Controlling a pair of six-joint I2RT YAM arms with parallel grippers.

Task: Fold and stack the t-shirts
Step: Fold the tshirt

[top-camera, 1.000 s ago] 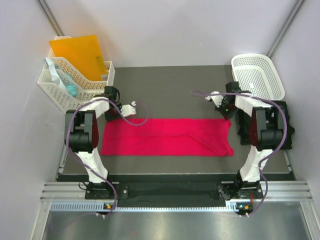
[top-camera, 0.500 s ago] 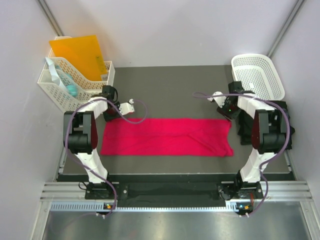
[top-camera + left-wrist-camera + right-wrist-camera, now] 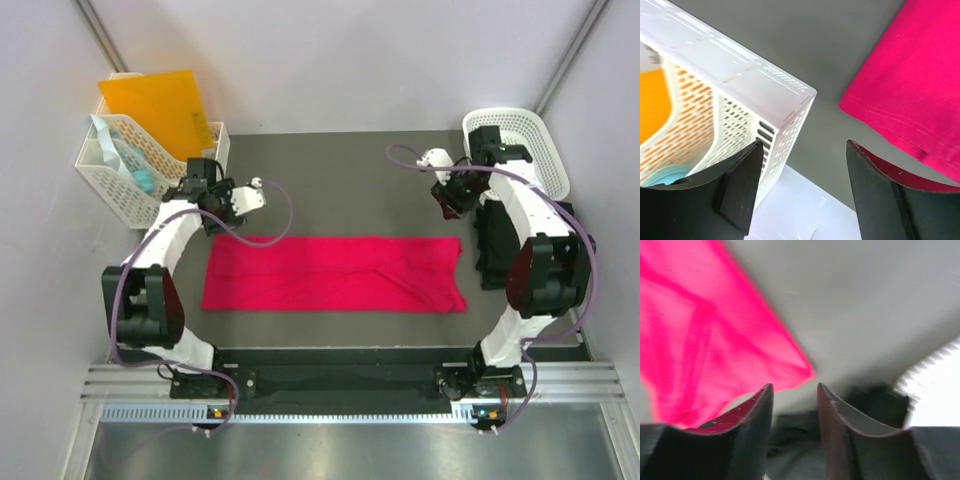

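Observation:
The pinkish-red t-shirt (image 3: pixel 330 272) lies flat on the dark mat as a long folded strip. Its left corner (image 3: pixel 910 85) shows in the left wrist view and its right corner (image 3: pixel 705 335) in the right wrist view. The black t-shirt (image 3: pixel 489 248) lies bunched at the mat's right edge, partly under the right arm, and shows blurred as a dark patch (image 3: pixel 875 397). My left gripper (image 3: pixel 222 212) (image 3: pixel 805 167) hangs open above the strip's far left corner, holding nothing. My right gripper (image 3: pixel 447 205) (image 3: pixel 794 400) hangs open above the far right corner, also holding nothing.
A white slotted organiser (image 3: pixel 150 165) (image 3: pixel 725 85) with an orange folder stands at the back left, close to the left gripper. The white lattice basket (image 3: pixel 515 150) (image 3: pixel 935 375) sits at the back right beside the right arm. Grey walls close in both sides.
Both grippers were shut on the red shirt's far corners. They have opened, let go, and lifted back and outward. The shirt lies as it did.

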